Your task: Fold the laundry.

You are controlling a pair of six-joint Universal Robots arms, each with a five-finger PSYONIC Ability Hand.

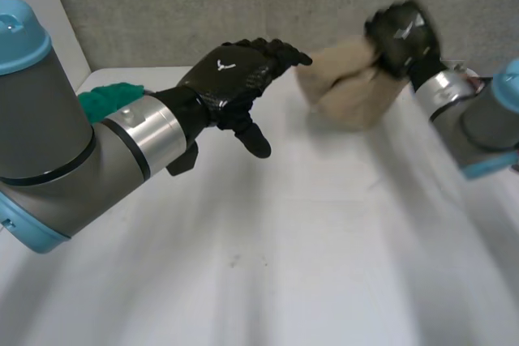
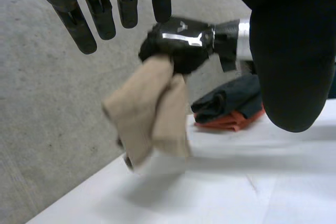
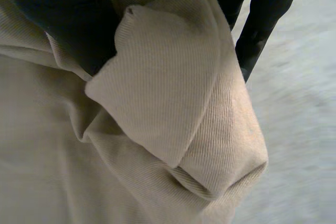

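A white tabletop [image 1: 284, 265] fills the lower frame of the head view. The left arm [image 1: 57, 160] enters from the left edge, cut off at its blue cap. The right arm [image 1: 478, 119] enters from the right edge, mostly out of frame.

At upper right a beige cloth [image 1: 349, 87] hangs bunched from the right hand [image 1: 401, 34]. The fingers are clenched round its top, and folds bury much of the palm in the right wrist view. Whether the cloth's lower end touches the tabletop is hard to make out.

At upper centre the left hand [image 1: 231, 79] hovers with fingers loosely spread, empty, just beside the cloth.

A green cloth [image 1: 109, 99] peeks from behind the left arm, largely hidden. In the left wrist view a dark garment [image 2: 231, 98] lies on an orange-red one [image 2: 231, 121] beyond the beige cloth, partly blocked by the thumb.
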